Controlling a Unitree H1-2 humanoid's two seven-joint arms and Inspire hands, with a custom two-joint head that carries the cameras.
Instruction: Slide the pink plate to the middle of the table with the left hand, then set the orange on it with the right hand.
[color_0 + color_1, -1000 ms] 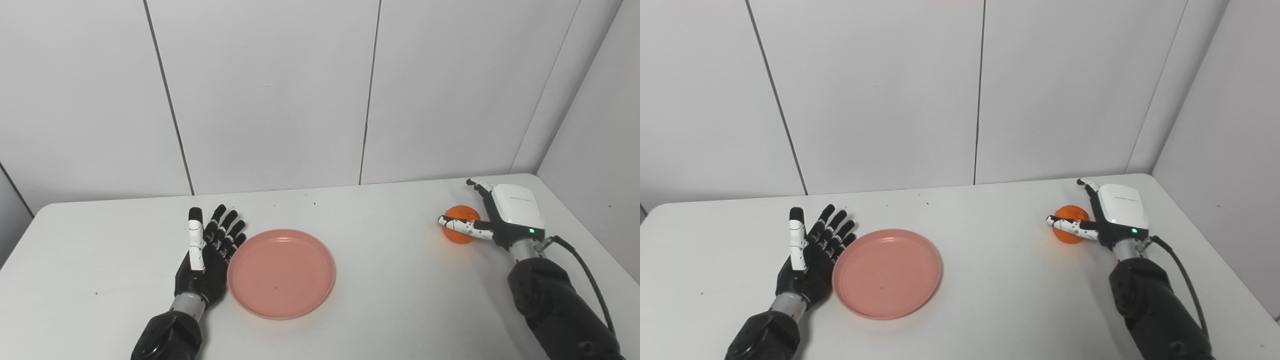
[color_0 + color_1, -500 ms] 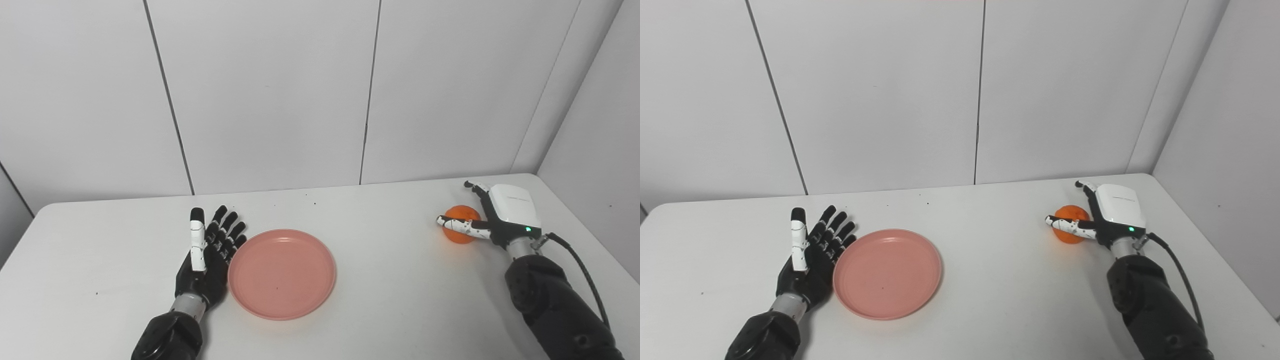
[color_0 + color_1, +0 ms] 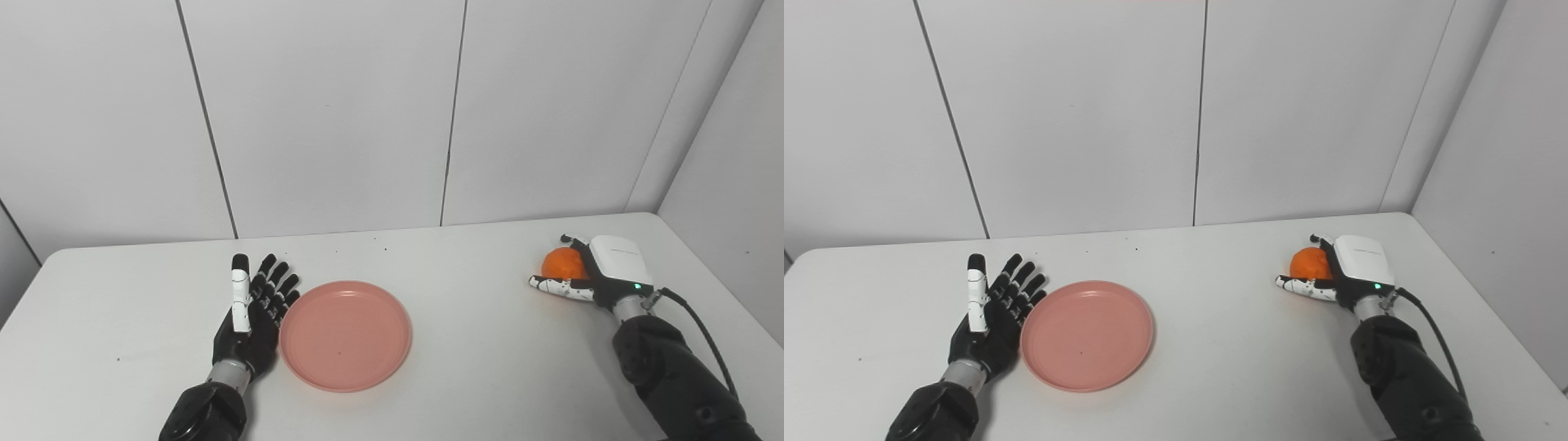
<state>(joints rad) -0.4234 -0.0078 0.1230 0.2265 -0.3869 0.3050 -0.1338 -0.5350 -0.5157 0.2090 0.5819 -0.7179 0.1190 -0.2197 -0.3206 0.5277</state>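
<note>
Robot hand (image 3: 603, 269) cupped around orange (image 3: 563, 263)

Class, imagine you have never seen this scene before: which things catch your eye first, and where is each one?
First comes the pink plate, lying flat a little left of the middle of the white table, with the open black left robot hand at its left edge. Next is the bright orange near the table's far right corner, cupped by the white-backed right robot hand; whether it is firmly gripped cannot be told.

One pink plate (image 3: 345, 335), one orange (image 3: 563, 263)
</note>
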